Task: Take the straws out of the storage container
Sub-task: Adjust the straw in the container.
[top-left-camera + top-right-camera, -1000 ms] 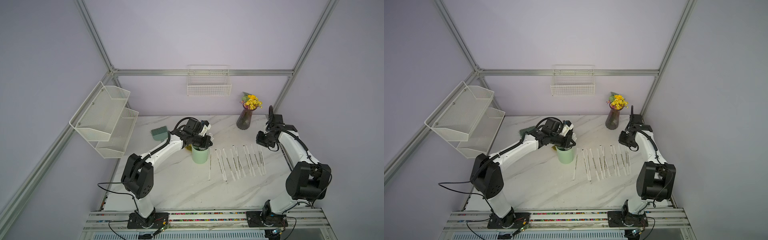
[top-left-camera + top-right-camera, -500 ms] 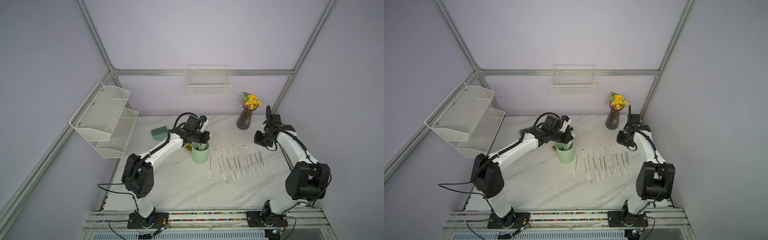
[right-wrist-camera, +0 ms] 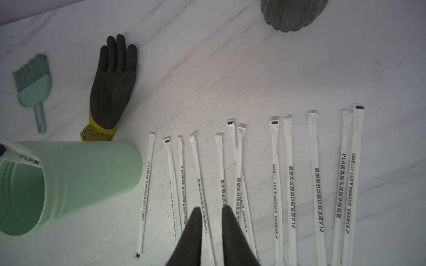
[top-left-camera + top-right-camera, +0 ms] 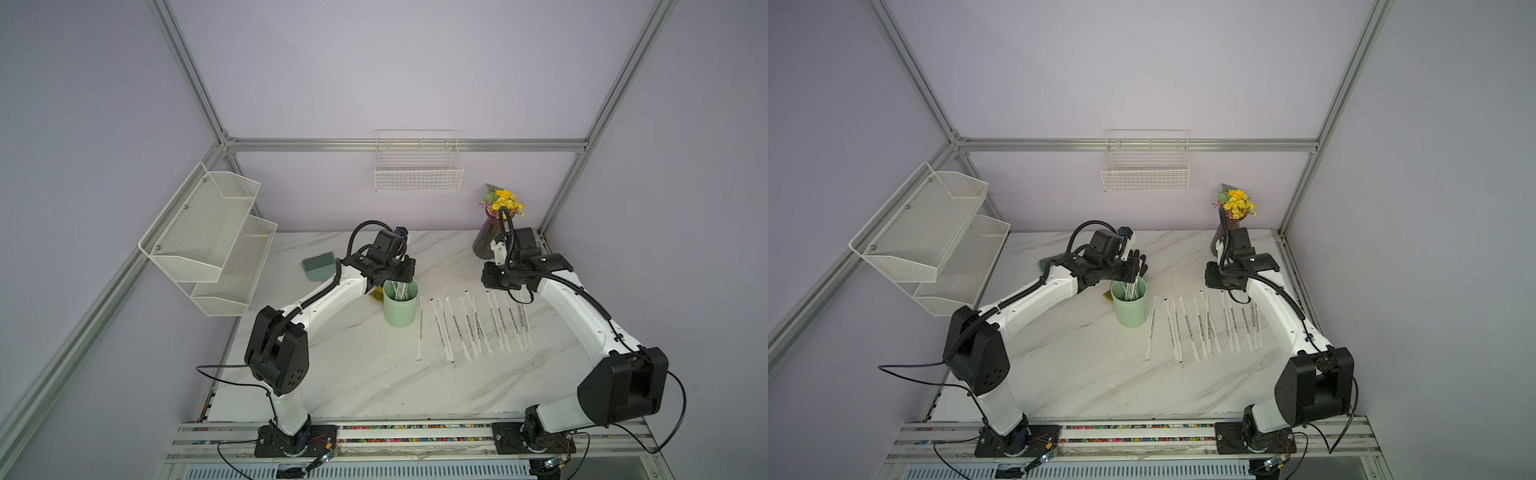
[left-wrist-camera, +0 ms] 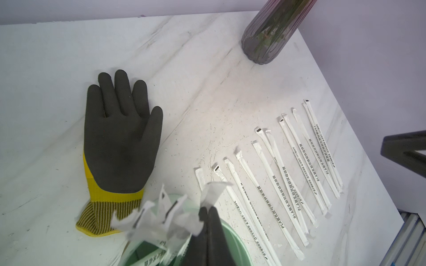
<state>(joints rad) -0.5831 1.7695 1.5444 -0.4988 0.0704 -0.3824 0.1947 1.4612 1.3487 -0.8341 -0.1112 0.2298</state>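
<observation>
The storage container (image 4: pixel 400 309) (image 4: pixel 1131 309) is a mint-green cup standing upright on the marble table, with several straws (image 4: pixel 401 289) (image 5: pixel 161 214) sticking out of it. My left gripper (image 5: pixel 207 210) (image 4: pixel 402 279) hangs just over the cup's mouth, shut on the top end of one straw (image 5: pixel 213 191). Several more straws (image 4: pixel 473 326) (image 3: pixel 288 184) lie side by side on the table to the right of the cup. My right gripper (image 3: pixel 211 209) (image 4: pixel 496 284) hovers above the far ends of these, open a little, with nothing between its fingers.
A black and yellow glove (image 5: pixel 122 142) and a green hand brush (image 4: pixel 318 268) lie behind the cup. A dark vase with yellow flowers (image 4: pixel 486 241) stands at the back right, close to my right arm. A wire basket (image 4: pixel 417 174) and a mesh rack (image 4: pixel 208 245) hang on the walls.
My left gripper has risen off the cup's mouth, still shut on a straw. The right gripper has drifted left over the laid straws, its jaws parting slightly.
</observation>
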